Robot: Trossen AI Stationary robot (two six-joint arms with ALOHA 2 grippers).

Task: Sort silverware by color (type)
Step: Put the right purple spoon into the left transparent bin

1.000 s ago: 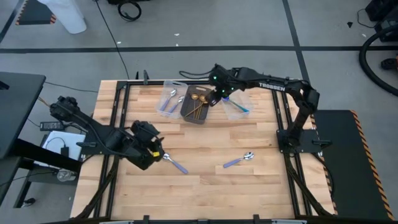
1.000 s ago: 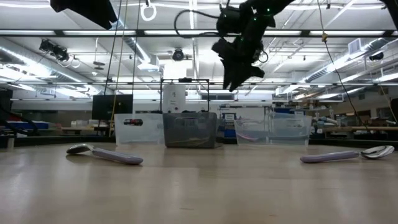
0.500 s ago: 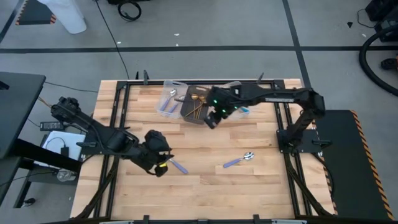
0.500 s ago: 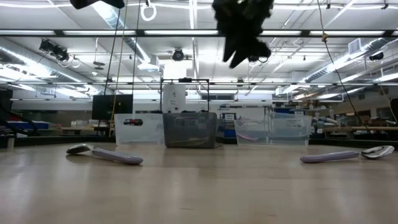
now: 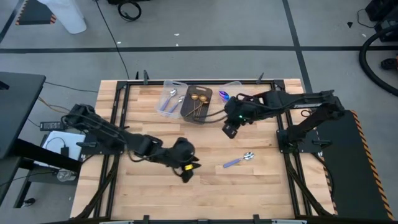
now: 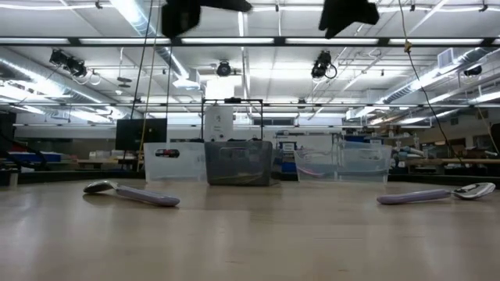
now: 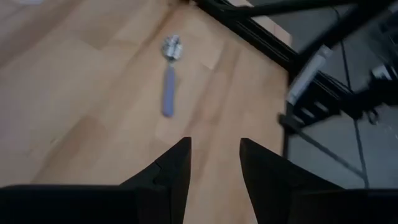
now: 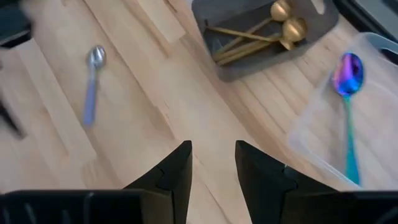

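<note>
1. Along the far edge of your worktop [image 5: 205, 186] stand three bins in a row: a clear bin [image 5: 171, 98], a dark bin [image 5: 198, 104] in the middle, and another clear bin [image 8: 336, 118] on the right-arm side.
2. Your dark bin holds several gold spoons [image 8: 258, 37], lying together with their bowls toward the far rim.
3. Your first clear bin holds spoons with lavender handles [image 5: 172, 102]; the exact count is hard to tell.
4. Your other clear bin holds a purple-bowled spoon with a teal handle [image 8: 348, 112], lying lengthwise.
5. You have two lavender-handled spoons loose on the wood: one [image 6: 131, 193] shows only in the low and right wrist views, the other [image 5: 239, 160] lies near the middle, on the right arm's side.
6. Your left gripper [image 5: 186, 171] hangs over the near middle of the worktop, jaws parted a little with nothing between them.
7. Your right gripper [image 5: 230, 129] hovers just in front of the bins, above the bare wood, jaws narrowly apart and holding nothing.
</note>
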